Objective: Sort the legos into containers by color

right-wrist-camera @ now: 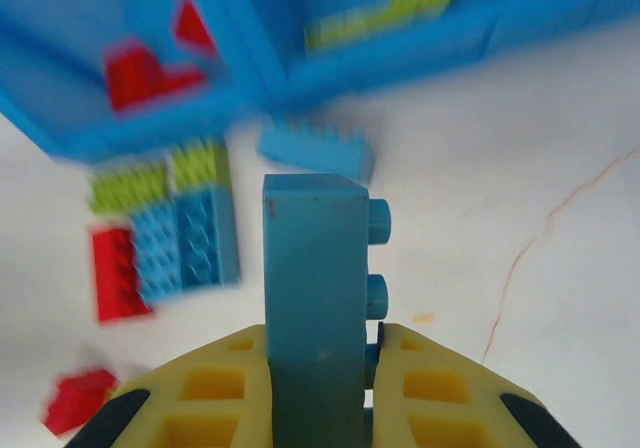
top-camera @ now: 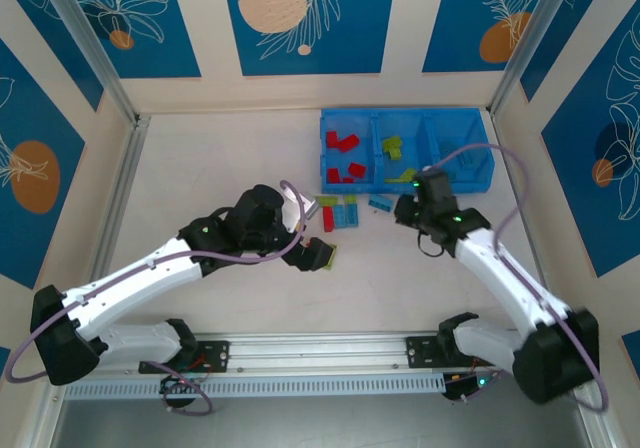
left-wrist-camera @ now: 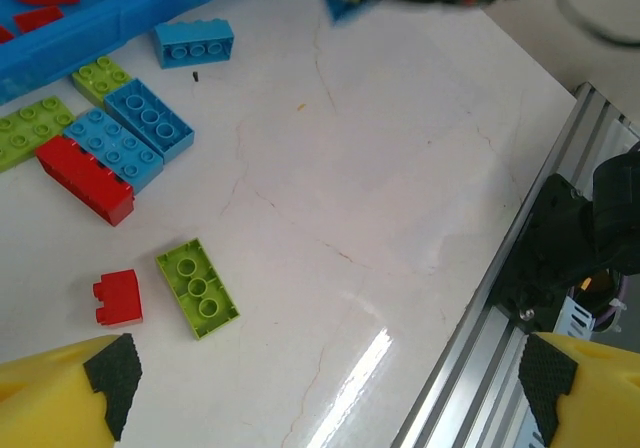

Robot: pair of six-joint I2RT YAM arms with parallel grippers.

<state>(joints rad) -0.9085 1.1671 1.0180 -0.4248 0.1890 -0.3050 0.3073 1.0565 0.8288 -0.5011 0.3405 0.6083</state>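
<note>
My right gripper is shut on a light blue lego that stands up between the yellow fingers, held just in front of the blue tray. From above, the right gripper sits at the tray's near wall. Red legos lie in the left container, green ones in the middle one. My left gripper hangs open over bare table, with a green lego and a small red lego just ahead of it. From above, the left gripper is below the loose pile.
A cluster of red, blue and green bricks and a single blue brick lie on the table before the tray. The aluminium rail runs along the near table edge. A purple cable arcs over the tray's right container.
</note>
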